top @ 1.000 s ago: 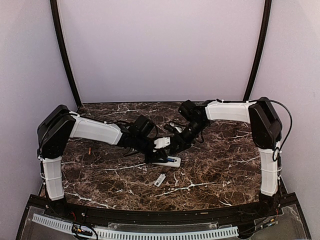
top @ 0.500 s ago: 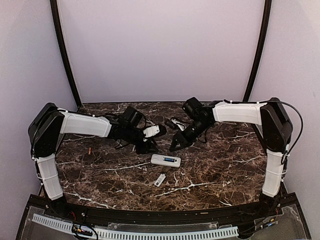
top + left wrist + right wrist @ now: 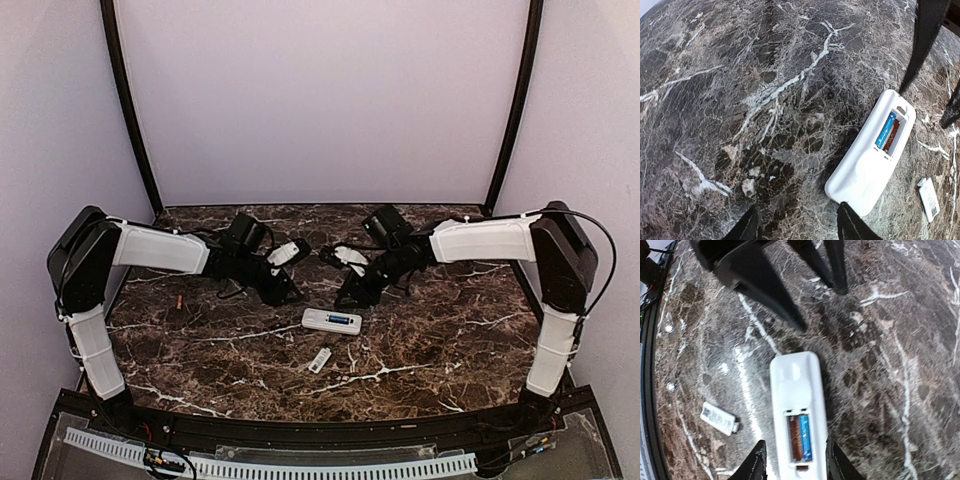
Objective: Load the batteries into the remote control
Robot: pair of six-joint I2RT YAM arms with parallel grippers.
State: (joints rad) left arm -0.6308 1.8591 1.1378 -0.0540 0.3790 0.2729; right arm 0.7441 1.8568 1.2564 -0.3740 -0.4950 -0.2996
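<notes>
one battery looks seated: one blue cell lies in the open bay of the remote, and the slot beside it is empty. the remote lies back up on the table, near its middle. so the loading step seems only half done. the cover is off and lies loose on the near side of the remote, close to it but not touching.

left claw hangs over the table behind and to the left of the remote, fingers apart, nothing between them. right claw hangs just behind the remote's far edge, fingers also apart and empty; its wrist view looks down on the open bay. neither claw touches the remote.

next after the second cell, i'd judge, is the cover. it is a small flat piece on a hard top, so it calls for a low, narrow pinch on its edges. then it must be lined up with the bay while the other claw steadies the remote. whether the blue cell sits fully down i cannot tell.
</notes>
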